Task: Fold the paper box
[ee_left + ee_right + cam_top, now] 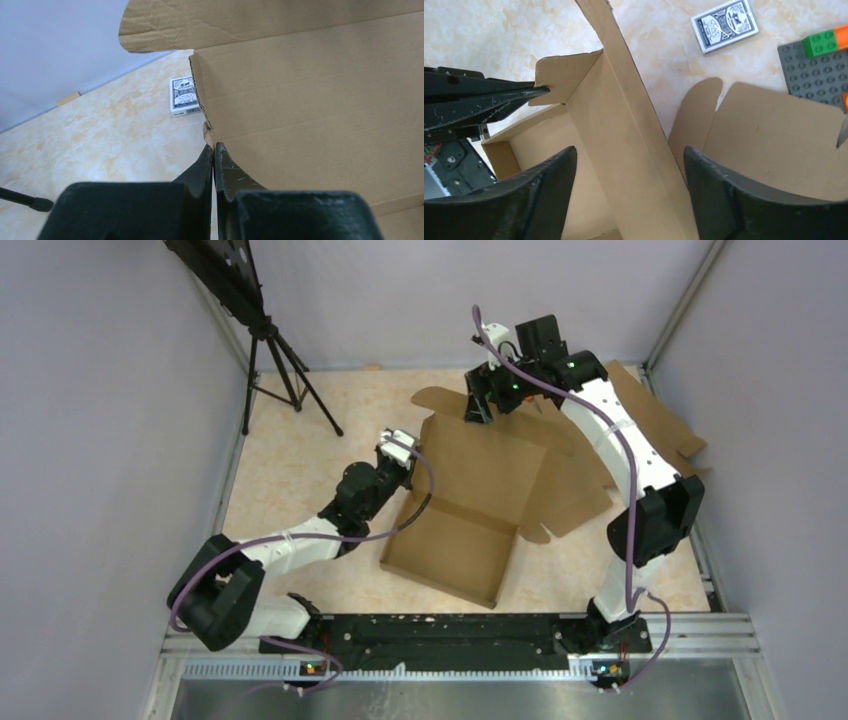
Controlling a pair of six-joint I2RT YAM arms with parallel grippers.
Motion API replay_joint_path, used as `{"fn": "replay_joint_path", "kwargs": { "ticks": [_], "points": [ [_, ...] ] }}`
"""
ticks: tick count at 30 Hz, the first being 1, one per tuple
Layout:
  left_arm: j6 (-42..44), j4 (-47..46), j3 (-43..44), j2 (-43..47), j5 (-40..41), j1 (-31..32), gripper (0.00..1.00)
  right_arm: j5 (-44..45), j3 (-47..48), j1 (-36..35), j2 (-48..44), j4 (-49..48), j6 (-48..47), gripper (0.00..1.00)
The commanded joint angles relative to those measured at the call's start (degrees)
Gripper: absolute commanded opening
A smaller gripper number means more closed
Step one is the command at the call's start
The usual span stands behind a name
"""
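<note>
Paper box [470,510]: mid-bench, long axis near to far.
Right end effector [628,155]: wide, straddling the upright far flap, so it is the farther arm.
Left end effector [214,150]: closed, tips at the box's left edge; actual grip unclear.
Bench [300,470]: pale, marbled.
Room: walled closely on both sides.

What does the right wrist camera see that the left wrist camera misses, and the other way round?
Right wrist only: a grey studded plate, a green brick, a flat cardboard sheet, the right gripper open astride an upright panel. Left wrist only: the pale wall, a black tripod foot. Both: the paper box, the card pack, the left gripper shut on the box's edge.
</note>
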State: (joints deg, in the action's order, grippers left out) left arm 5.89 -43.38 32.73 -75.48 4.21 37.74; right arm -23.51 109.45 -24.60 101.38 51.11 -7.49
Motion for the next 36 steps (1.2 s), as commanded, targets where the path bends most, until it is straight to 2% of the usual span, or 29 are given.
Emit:
{"fn": "replay_joint_path", "kwargs": {
  "ticks": [1, 4, 8, 11, 12, 16, 21, 23, 29, 33, 36],
  "points": [
    [-0.4, -4.44, -0.67, 1.48, -1.53, -0.21, 0.0, -2.42, 3.79, 0.08, 1.7, 1.75, -0.26, 0.71],
    [-1.21, -3.46, -0.57, 1.49, -1.0, -0.21, 0.0, -4.74, 4.52, -0.13, 1.67, 2.77, -0.25, 0.49],
    [-2.26, -2.59, -0.56, 1.48, -0.97, -0.2, 0.0, -3.54, 4.74, -1.86, 0.83, 3.73, -0.91, 0.28],
    [-3.67, -1.17, -0.11, 1.9, -0.8, -0.16, 0.0, -1.41, 4.92, -3.25, -0.11, 3.85, -1.34, 0.0],
    [-4.1, -0.24, 0.2, 2.18, -0.98, -0.12, 0.0, -0.7, 5.07, -3.5, -0.44, 3.63, -1.23, 0.0],
    [-5.65, 4.79, 1.66, 3.6, -1.73, -0.1, 0.2, 5.42, 4.69, -4.99, -2.57, 1.25, -1.26, 0.0],
    [-8.29, 11.32, 4.78, 3.54, 1.54, -0.16, 0.22, 7.44, 4.4, -5.46, -4.68, -1.66, -1.45, 0.0],
    [-8.96, 13.84, 5.7, 4.18, 2.42, -0.21, 0.26, 7.63, 4.3, -5.46, -5.55, -2.07, -1.76, 0.0],
    [-14.04, 22.98, 6.89, 7.09, 3.35, -0.42, 0.53, 9.14, 1.16, -6.57, -9.61, -3.7, -5.6, 0.0],
    [-15.69, 26.91, 6.89, 7.69, 4.02, -0.99, 0.57, 12.04, -2.26, -9.85, -12.23, -4.99, -9.29, 0.0],
    [-18.88, 28.85, 6.24, 9.74, 5.56, -2.42, 0.63, 13.84, -3.65, -10.81, -13.04, -4.88, -10.1, 0.0]
  ]
}}
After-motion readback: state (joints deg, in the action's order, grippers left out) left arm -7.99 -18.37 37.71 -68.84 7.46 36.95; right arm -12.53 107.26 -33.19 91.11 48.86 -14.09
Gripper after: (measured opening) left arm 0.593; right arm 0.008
